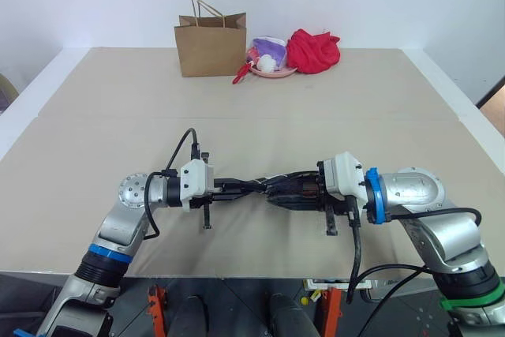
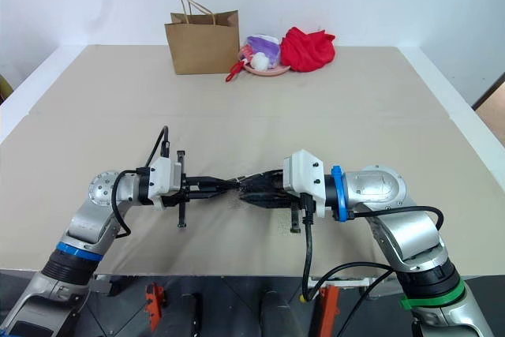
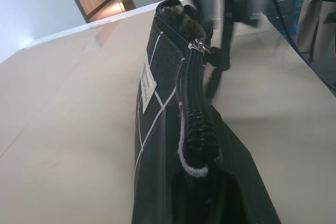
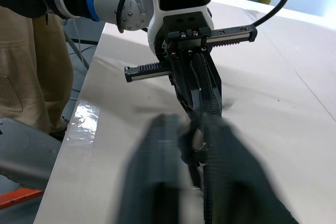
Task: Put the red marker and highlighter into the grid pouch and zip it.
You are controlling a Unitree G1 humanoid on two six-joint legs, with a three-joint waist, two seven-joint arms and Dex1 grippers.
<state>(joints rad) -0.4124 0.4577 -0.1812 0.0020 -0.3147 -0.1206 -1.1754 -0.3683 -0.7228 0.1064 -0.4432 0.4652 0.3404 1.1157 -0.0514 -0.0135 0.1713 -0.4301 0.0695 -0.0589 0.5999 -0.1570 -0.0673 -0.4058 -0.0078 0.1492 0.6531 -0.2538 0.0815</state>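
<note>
Left eye view: grid pouch point(image 1: 272, 190) pinched between left pincer point(image 1: 229, 189) and right pincer point(image 1: 309, 192). Zipping step; next, pull slider point(image 3: 199, 46) along.

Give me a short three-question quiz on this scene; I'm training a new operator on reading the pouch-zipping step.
1. True or false: the grid pouch lies flat on the table, untouched by either gripper.
2. Which object stands furthest toward the robot's left along the table's far edge? A) red cloth bundle B) brown paper bag C) pink dish
3. Fill in: the left gripper is shut on one end of the pouch, and the right gripper meets it from the ___ end.

Key: 1. False; it is held up between both grippers. 2. B. 3. opposite.
</note>
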